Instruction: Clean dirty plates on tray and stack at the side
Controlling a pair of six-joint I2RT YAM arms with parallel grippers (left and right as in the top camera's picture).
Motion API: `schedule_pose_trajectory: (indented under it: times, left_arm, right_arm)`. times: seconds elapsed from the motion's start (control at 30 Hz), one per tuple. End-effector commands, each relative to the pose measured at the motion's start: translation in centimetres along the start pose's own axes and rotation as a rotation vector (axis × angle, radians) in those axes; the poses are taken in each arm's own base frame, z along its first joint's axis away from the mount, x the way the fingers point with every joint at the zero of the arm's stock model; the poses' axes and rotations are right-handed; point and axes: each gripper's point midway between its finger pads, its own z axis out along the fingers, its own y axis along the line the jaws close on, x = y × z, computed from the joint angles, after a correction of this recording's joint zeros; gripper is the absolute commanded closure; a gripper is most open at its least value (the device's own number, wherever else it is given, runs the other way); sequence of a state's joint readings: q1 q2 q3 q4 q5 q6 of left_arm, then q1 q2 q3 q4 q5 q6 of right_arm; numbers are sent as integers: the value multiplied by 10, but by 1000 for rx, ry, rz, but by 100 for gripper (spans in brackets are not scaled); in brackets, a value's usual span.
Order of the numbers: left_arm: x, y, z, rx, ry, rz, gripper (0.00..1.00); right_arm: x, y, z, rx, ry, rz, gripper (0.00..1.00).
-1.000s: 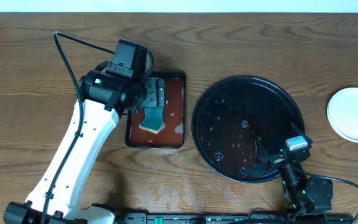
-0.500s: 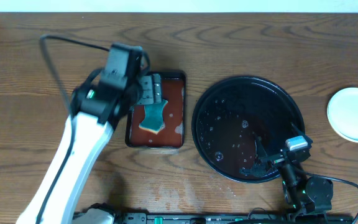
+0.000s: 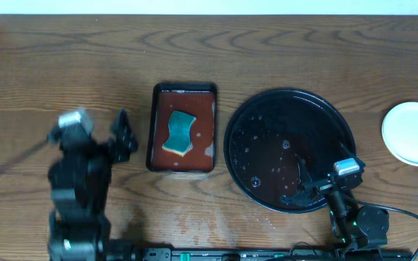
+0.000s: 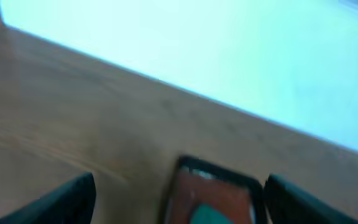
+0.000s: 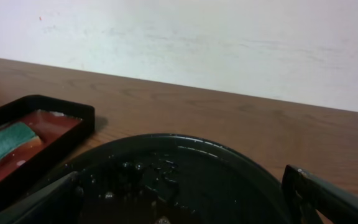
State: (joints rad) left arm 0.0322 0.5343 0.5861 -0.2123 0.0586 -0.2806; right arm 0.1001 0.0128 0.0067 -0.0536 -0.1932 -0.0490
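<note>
Black tray (image 3: 289,123) mid-bench, wet and bare; the plates (image 3: 412,133) sit at the right edge, probably stacked, count unclear from above. Right gripper (image 3: 300,187), the nearer, wide open and empty at the tray's front rim, plates off to its right. Left gripper (image 3: 124,134), blurred, gapes empty front-left. No writing readable.

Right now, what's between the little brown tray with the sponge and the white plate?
The big black tray sits between the brown tray and the white plate; the overhead view shows it.
</note>
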Motion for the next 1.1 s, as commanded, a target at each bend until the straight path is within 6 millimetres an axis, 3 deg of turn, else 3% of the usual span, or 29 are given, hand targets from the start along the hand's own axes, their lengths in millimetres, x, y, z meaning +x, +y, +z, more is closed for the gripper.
schedule_pose_trajectory:
  times: [0.0, 0.2, 0.33, 0.67, 1.07]
  left_arm:
    - [27, 10, -11, 31, -50, 11, 13]
    - [60, 34, -18, -11, -121, 8, 13]
    - [71, 44, -19, -32, -166, 6, 13]
    - [112, 63, 1, -62, -124, 2, 13]
    - [112, 62, 1, -60, -122, 3, 13]
  right_arm:
    - [0, -2, 0, 9, 0, -11, 1]
    - [0, -2, 0, 9, 0, -11, 1]
    - [0, -2, 0, 9, 0, -11, 1]
    - [0, -2, 0, 9, 0, -12, 1]
    - [0, -2, 0, 9, 0, -12, 1]
